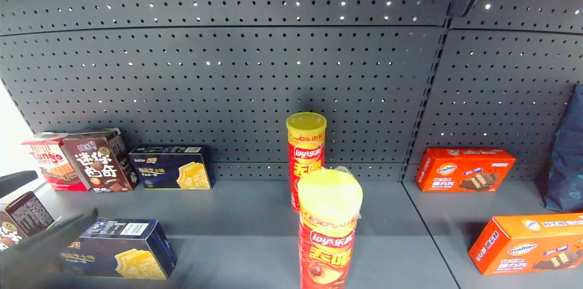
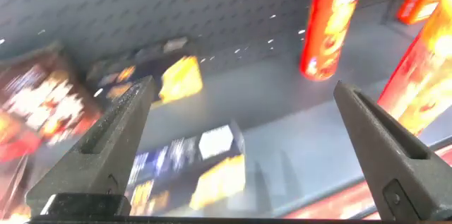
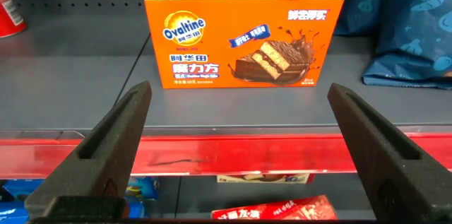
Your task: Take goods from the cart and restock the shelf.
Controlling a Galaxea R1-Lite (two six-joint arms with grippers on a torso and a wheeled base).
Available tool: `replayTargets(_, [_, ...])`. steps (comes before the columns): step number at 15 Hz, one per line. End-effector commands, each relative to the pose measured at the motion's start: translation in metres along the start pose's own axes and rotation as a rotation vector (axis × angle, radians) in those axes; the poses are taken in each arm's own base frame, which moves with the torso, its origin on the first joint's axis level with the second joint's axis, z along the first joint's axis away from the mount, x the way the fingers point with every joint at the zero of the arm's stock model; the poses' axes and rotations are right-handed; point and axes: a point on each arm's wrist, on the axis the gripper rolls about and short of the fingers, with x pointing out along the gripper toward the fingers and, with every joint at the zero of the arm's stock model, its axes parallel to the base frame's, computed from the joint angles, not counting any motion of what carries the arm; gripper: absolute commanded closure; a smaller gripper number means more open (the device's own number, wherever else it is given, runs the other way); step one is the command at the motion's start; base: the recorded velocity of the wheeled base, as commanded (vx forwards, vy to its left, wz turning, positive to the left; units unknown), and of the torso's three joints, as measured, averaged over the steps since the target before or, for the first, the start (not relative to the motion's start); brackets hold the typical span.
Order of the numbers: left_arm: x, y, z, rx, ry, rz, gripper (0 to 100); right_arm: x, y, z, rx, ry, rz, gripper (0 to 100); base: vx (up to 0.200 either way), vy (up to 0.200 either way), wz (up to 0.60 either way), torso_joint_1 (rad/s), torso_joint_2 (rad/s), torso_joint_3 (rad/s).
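Blue box [image 1: 120, 248], left of the front can [image 1: 328, 229], lies crosswise just ahead of the released left gripper [image 2: 244, 86]; right gripper [image 3: 239, 88] also released.

grey shelf [image 1: 246, 216], perforated back panel [image 1: 227, 74] rising behind it.
- left: red-and-white wafer box [image 1: 52, 163], brown biscuit box [image 1: 102, 161] and rear blue cracker box [image 1: 175, 168] lining the back; front blue cracker box [image 1: 120, 248] sitting near the edge.
- middle: rear chip can [image 1: 306, 157] and front chip can [image 1: 329, 229] standing upright, one behind the other.
- right: rear orange box [image 1: 464, 169] and front orange box [image 1: 528, 243] lying apart; dark blue bag [image 1: 567, 157] sitting at the far right.
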Motion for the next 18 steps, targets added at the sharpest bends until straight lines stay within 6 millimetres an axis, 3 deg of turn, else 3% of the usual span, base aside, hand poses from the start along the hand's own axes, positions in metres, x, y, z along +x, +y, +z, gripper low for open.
replayTargets(1, [-0.048, -0.009, -0.035, 0.010, -0.061, 0.066, 0, 0.000, 0.000, 0.000, -0.001, 0.001, 0.000, 0, 0.000, 0.000, 0.00, 0.000, 0.00, 0.000])
replayTargets(3, [-0.074, -0.016, -0.055, 0.028, -0.025, 0.107, 0, 0.000, 0.000, 0.000, -0.001, 0.001, 0.000, 0, 0.000, 0.000, 0.00, 0.000, 0.00, 0.000])
replayTargets(6, [-0.097, -0.025, -0.081, 0.075, 0.039, 0.185, 0, 0.000, 0.000, 0.000, -0.002, -0.005, 0.004, 0, 0.000, 0.000, 0.00, 0.000, 0.00, 0.000])
replayTargets(7, [-0.101, -0.027, -0.081, 0.077, 0.027, 0.206, 0, -0.012, -0.001, 0.062, 0.006, -0.132, 0.000, 0, 0.000, 0.000, 0.00, 0.000, 0.00, 0.000])
replayTargets(8, [-0.102, -0.028, -0.079, 0.078, 0.019, 0.207, 0, 0.016, 0.000, 0.128, 0.006, -0.022, 0.038, 0, 0.000, 0.000, 0.00, 0.000, 0.00, 0.000])
replayTargets(9, [-0.101, -0.027, -0.081, 0.077, 0.027, 0.200, 0, 0.029, 0.001, 0.155, -0.004, -0.021, 0.110, 0, 0.000, 0.000, 0.00, 0.000, 0.00, 0.000])
replayTargets(10, [-0.100, -0.027, -0.082, 0.076, 0.030, 0.198, 0, 0.037, 0.005, 0.164, -0.056, -0.008, 0.245, 0, 0.000, 0.000, 0.00, 0.000, 0.00, 0.000])
replayTargets(13, [-0.099, -0.026, -0.080, 0.071, 0.034, 0.195, 0, 0.073, 0.025, 0.160, -0.115, 0.130, 0.574, 0, 0.000, 0.000, 0.00, 0.000, 0.00, 0.000])
replayTargets(14, [-0.098, -0.026, -0.080, 0.072, 0.035, 0.195, 0, 0.088, 0.041, 0.158, -0.148, 0.196, 0.699, 0, 0.000, 0.000, 0.00, 0.000, 0.00, 0.000])
replayTargets(18, [-0.096, -0.026, -0.083, 0.067, 0.049, 0.194, 0, 0.130, 0.096, 0.141, -0.217, 0.319, 0.846, 0, 0.000, 0.000, 0.00, 0.000, 0.00, 0.000])
